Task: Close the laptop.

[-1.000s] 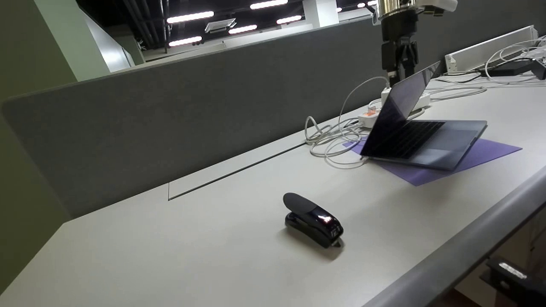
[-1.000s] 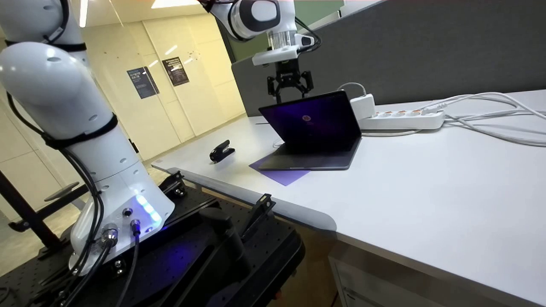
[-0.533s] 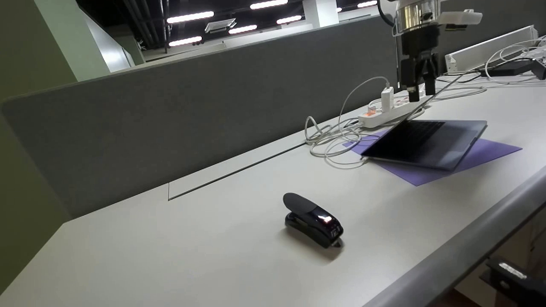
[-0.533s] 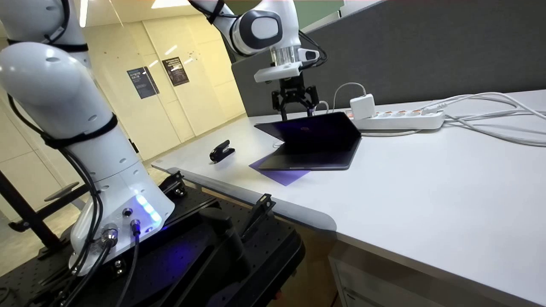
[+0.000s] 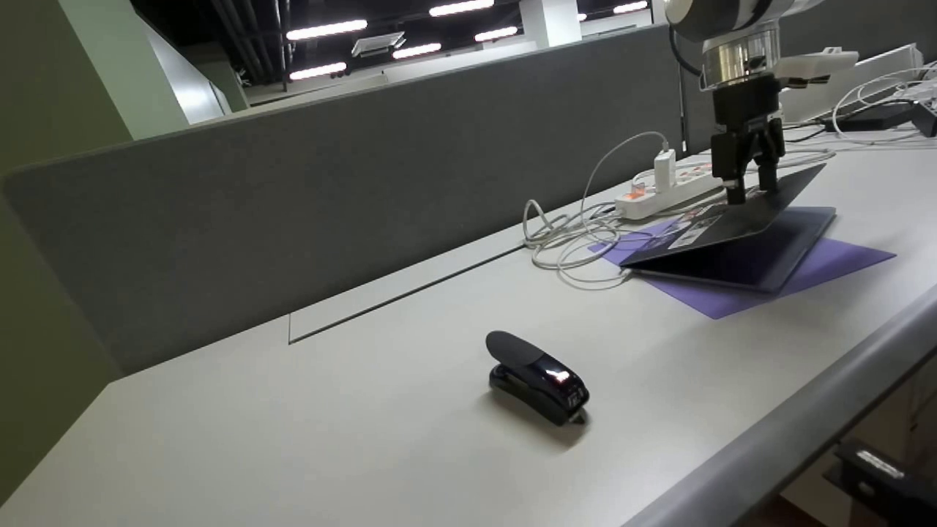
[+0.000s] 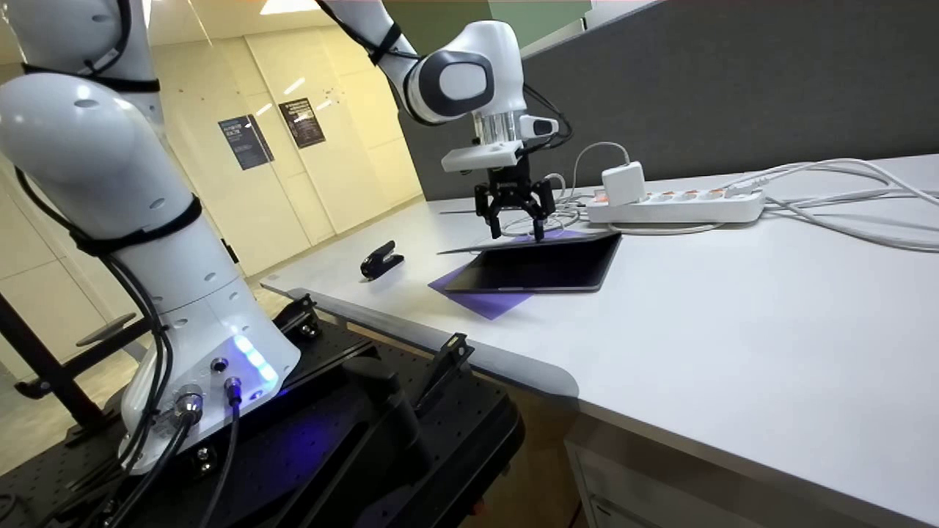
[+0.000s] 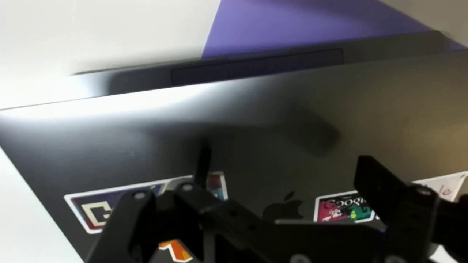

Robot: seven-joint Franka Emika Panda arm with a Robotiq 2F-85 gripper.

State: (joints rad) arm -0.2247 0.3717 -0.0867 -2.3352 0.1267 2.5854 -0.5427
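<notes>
The laptop (image 6: 539, 271) is located on a purple sheet (image 6: 490, 303), between the rear edge of the desk (image 5: 307, 432), which runs along the divider (image 5: 410, 197), and the grey front edge. Its hinge side is toward the rear edge; its opening side faces the front edge. The lid (image 7: 237, 113) is partly lowered, inclined at a shallow angle above the base, with its free edge raised. Sheet corners project from beneath, one pointing at the front edge.

The claw (image 6: 518, 235) points down over the outer face of the lid, so that the laptop lies below it. The fingers (image 5: 734, 192) stand apart, with a plain gap between them. The tips are close to the lid's surface; whether they touch it cannot be determined. In the wrist view the fingers appear on either side of the dark logo (image 7: 282, 210), partly covering the stickers (image 7: 343, 208), the lid's free edge lying beyond the tips.

The power strip (image 6: 678, 210), with a white adapter (image 6: 623, 183) plugged in, is on the rear-edge side of the laptop. Loose cables (image 5: 567, 227) lie beside it along the rear edge. The stapler (image 5: 538, 380) is well apart from the claw, between the laptop and the desk's side edge.
</notes>
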